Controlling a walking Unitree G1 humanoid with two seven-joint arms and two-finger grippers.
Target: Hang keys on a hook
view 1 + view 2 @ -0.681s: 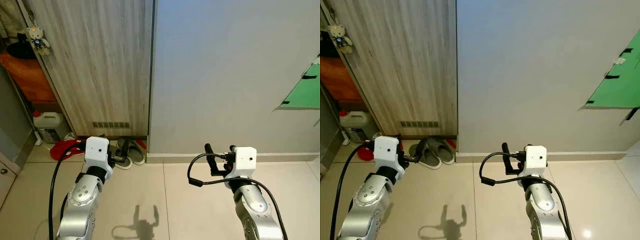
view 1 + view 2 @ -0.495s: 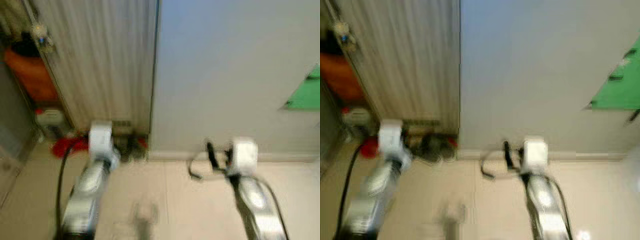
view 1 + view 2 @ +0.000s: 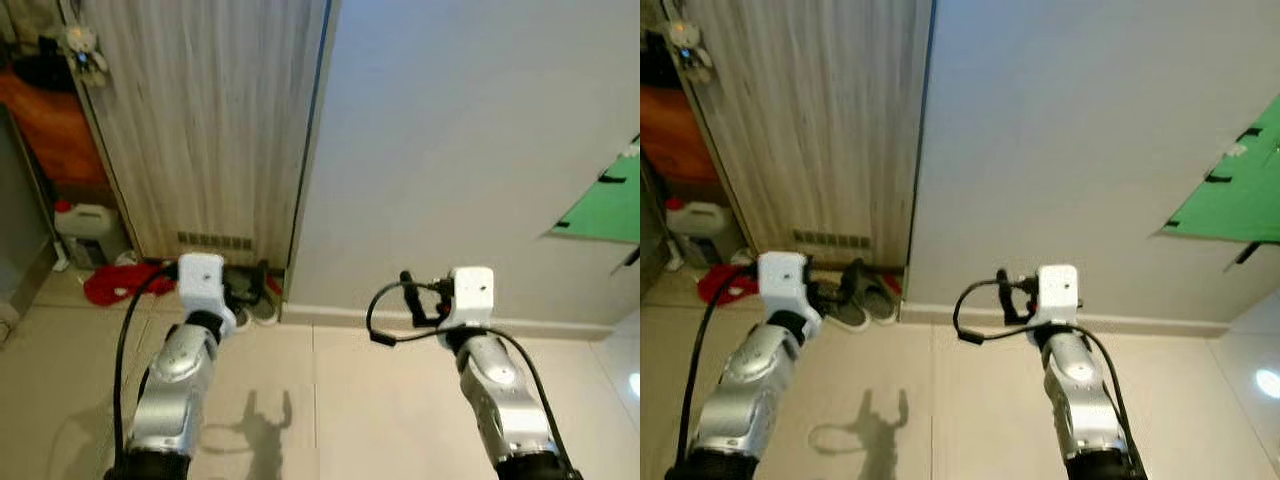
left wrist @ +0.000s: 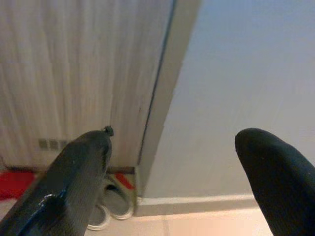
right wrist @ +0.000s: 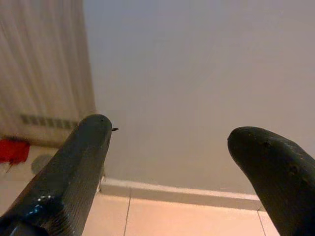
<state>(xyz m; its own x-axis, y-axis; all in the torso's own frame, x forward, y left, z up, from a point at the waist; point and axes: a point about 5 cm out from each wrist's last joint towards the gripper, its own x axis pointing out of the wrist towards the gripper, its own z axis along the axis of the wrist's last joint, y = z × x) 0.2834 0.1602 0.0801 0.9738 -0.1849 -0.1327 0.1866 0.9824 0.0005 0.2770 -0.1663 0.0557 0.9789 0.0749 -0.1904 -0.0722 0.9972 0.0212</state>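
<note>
A small teddy-bear keychain (image 3: 80, 57) hangs high against the left edge of the pale wood-grain door (image 3: 200, 120), at the far upper left of the head views; whether keys hang with it, and what it hangs from, is too small to tell. It is well apart from both grippers, above and to the left of the left gripper (image 4: 172, 182), and much farther from the right gripper (image 5: 167, 177).

The left gripper is held out low in front of the robot, near the foot of the door. Its two black fingers (image 4: 74, 182) stand wide apart with nothing between them, pointing toward the vertical edge where the door meets the plain grey wall (image 3: 470, 130). The right gripper is raised at about the same height before that wall, its fingers (image 5: 64, 182) likewise spread and empty, aimed at the wall above the pale skirting board (image 5: 187, 194).

On the tiled floor (image 3: 350, 400) at the foot of the door lies a pair of grey slippers (image 3: 862, 298), just beyond the left gripper. Left of them is a red object (image 3: 110, 282) on the floor, and behind that a white plastic jug (image 3: 88, 222) with a red cap. Above the jug is an orange-brown rounded thing (image 3: 50, 120), partly hidden. A green sheet (image 3: 605, 205), fixed with black tape at its corners, sits on the wall at the right edge. The shadow of a gripper (image 3: 262, 425) falls on the floor between the two silver arms.
</note>
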